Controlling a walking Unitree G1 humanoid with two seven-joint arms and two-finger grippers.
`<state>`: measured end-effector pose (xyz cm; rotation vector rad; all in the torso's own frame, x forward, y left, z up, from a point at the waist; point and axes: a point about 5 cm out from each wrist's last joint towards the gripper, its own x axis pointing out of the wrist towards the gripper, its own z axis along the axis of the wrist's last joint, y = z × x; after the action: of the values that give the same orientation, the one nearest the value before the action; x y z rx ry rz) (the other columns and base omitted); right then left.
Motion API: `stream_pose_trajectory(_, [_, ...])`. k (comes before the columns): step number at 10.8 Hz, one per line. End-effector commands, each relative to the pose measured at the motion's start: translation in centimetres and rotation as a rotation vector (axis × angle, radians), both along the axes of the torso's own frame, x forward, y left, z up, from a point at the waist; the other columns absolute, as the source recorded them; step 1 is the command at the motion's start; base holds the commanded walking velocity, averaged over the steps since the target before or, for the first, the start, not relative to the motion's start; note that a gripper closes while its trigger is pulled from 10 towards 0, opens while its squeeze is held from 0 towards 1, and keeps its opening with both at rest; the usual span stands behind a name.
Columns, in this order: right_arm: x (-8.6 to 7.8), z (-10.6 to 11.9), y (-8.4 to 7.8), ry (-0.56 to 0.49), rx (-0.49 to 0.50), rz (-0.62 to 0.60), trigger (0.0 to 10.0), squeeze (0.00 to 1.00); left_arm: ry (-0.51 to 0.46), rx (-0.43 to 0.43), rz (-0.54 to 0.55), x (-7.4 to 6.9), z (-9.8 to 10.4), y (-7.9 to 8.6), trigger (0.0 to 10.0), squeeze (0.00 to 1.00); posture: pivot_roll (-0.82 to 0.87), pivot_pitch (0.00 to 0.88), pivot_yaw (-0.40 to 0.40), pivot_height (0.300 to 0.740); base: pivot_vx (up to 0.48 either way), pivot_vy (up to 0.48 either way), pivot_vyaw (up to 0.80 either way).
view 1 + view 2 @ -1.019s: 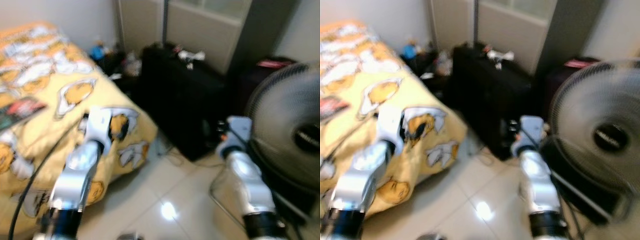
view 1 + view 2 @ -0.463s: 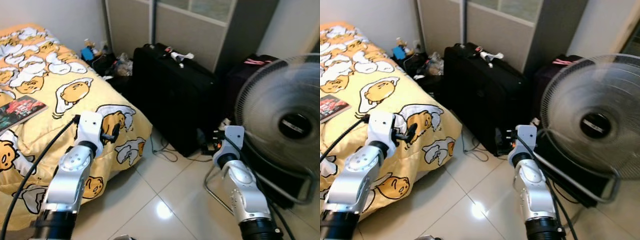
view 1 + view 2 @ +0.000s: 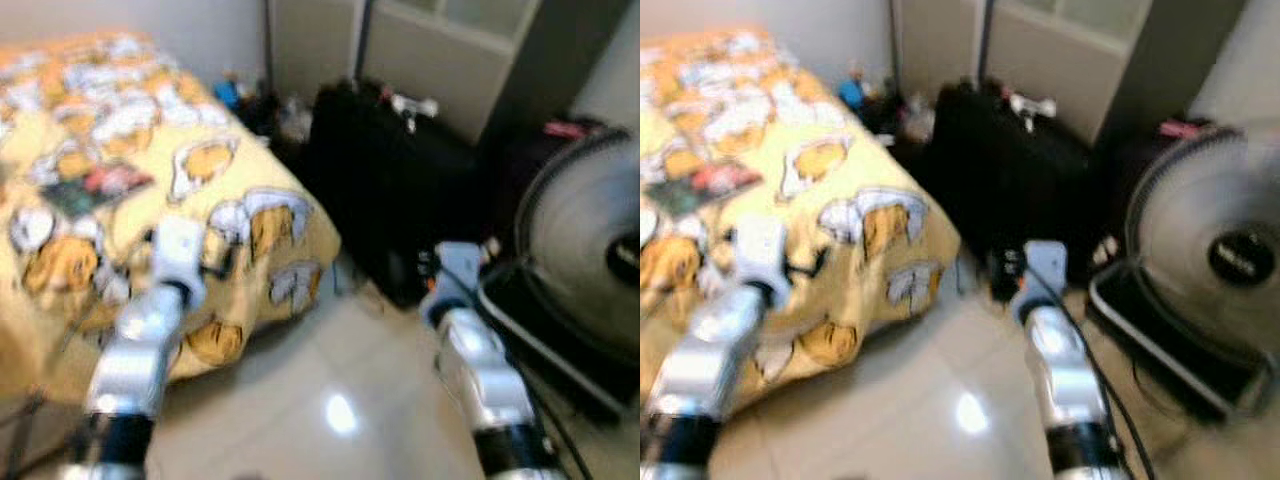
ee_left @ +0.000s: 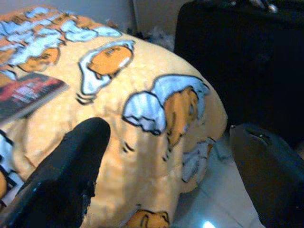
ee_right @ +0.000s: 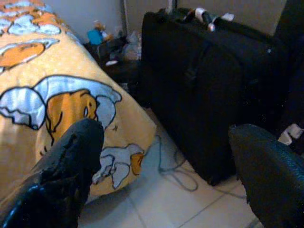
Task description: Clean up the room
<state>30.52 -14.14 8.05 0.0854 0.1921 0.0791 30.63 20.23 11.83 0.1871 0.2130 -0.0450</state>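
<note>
A bed with a yellow cartoon blanket (image 3: 250,180) takes up the left of the room. A dark book (image 3: 95,185) lies on it, and the left wrist view shows the book (image 4: 26,95) too. My left gripper (image 4: 168,130) is open and holds nothing, hovering beside the blanket's corner. My right gripper (image 5: 164,130) is also open, held over the tiled floor between the bed and a black suitcase (image 5: 213,85). Both silver arms, left (image 3: 150,320) and right (image 3: 470,350), reach forward in the blurred eye views.
Small clutter (image 3: 260,105) lies in the far corner between bed and suitcase (image 3: 390,200). A standing fan (image 3: 590,260) is close on the right. A cable (image 5: 171,166) trails on the floor by the suitcase. Glossy tiles (image 3: 330,400) lie ahead.
The whole picture has shifted and blurred, so the camera has turned. Both arms have moved a little, grippers open as before.
</note>
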Motion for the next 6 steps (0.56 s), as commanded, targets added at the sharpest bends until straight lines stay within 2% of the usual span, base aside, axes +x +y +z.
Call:
stream_pose_trajectory(1, [0.17,0.09,-0.71,-0.001,-0.014,-0.022,10.0,1.0,-0.009,-0.005,-0.022,0.35,0.24,-0.93,10.0,0.0,0.01,0.0,-0.002,0.74,0.0,0.262,0.0])
stream_pose_trajectory(4, [0.06,-0.17,-0.48,0.009,-0.025,-0.005,10.0,1.0,-0.013,-0.008,-0.019,0.48,0.33,-0.97,10.0,0.0,0.02,0.0,-0.011,0.74,0.0,0.268,0.0])
stream_pose_trajectory(6, [0.19,0.1,-0.5,-0.006,-0.038,0.014,10.0,1.0,-0.016,-0.009,-0.01,0.61,0.45,-0.85,10.0,0.0,0.02,0.0,-0.011,0.74,0.0,0.287,0.67])
